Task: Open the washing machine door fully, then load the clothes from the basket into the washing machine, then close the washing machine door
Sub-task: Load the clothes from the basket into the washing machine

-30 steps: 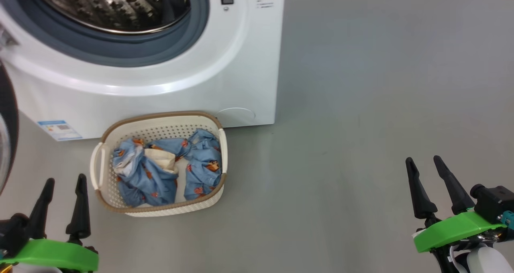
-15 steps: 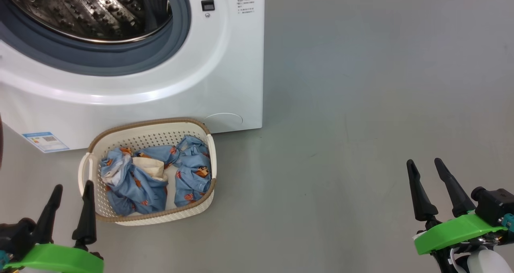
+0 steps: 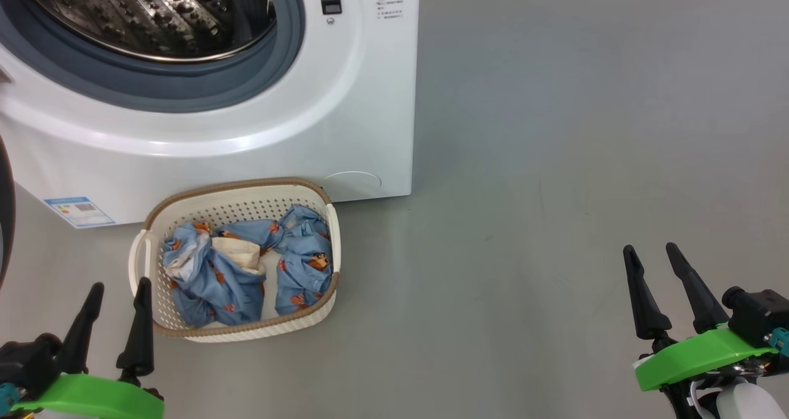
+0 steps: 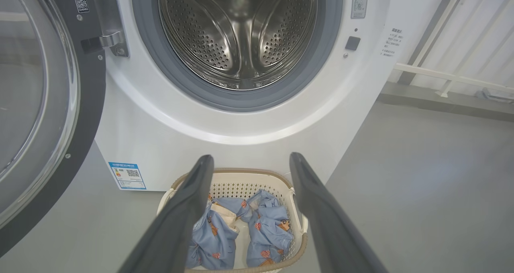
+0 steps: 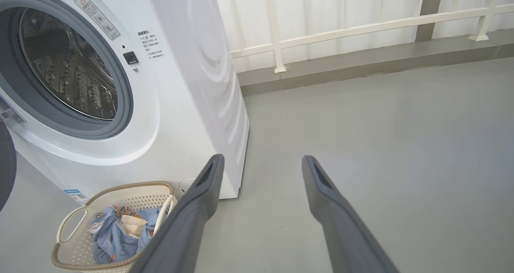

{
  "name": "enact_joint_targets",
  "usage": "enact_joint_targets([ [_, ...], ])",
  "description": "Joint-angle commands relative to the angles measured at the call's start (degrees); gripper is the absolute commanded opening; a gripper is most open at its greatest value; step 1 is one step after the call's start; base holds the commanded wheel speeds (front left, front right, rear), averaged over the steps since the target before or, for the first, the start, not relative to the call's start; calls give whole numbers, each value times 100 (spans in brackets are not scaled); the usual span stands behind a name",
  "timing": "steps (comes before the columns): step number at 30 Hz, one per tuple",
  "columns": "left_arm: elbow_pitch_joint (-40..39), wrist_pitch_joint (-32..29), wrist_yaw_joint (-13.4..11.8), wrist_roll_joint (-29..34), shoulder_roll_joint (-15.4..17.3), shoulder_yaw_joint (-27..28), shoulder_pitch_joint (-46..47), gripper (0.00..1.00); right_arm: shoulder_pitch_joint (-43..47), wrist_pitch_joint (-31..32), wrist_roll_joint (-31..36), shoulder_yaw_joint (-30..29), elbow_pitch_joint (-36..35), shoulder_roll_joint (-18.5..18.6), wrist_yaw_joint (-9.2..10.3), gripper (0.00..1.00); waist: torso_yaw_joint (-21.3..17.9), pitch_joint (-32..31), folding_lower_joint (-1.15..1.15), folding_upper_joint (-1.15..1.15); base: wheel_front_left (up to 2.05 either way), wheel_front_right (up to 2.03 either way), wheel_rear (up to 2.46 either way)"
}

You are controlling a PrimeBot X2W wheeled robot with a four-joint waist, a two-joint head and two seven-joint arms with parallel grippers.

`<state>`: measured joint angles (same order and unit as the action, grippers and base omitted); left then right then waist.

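Grey floor (image 3: 555,160), one washing machine (image 3: 345,98), one basket (image 3: 240,185), left claw (image 3: 122,283), right claw (image 3: 648,246): both released.

Under me lay a smooth grey floor (image 3: 555,160), matt, with a few faint scuffs and a soft sheen of light on it. At the back it met a low grey kerb (image 5: 361,66) that ran along the far edge. On the kerb stood a white railing (image 5: 341,29) — posts on small flared feet, one long rail crossing between them. Behind the railing I saw pale white panels (image 5: 321,4) and one grey upright (image 5: 425,8) — what lay past them I couldn't tell.
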<state>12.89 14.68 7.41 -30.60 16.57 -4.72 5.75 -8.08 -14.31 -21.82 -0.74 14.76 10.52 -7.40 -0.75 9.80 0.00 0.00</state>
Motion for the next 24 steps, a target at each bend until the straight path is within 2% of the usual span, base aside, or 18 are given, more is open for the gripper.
enact_joint_targets([
  [1, -113, 32, 8, -68, 204, 200, 95, 100, 10, -69, -12, 146, -153, 27, -9, 100, 2, 22, 0, 0, 39, -147, 108],
  [14, -176, 32, 8, -67, 217, 142, 148, 100, -24, -69, -10, 179, -149, -28, -9, 100, -19, 90, 0, 0, 92, -184, 93],
  [24, -162, 32, 8, -109, 149, 19, 124, 100, -40, -69, 8, 144, -180, -75, -9, 100, 15, 179, 0, 0, 39, -41, 2],
])
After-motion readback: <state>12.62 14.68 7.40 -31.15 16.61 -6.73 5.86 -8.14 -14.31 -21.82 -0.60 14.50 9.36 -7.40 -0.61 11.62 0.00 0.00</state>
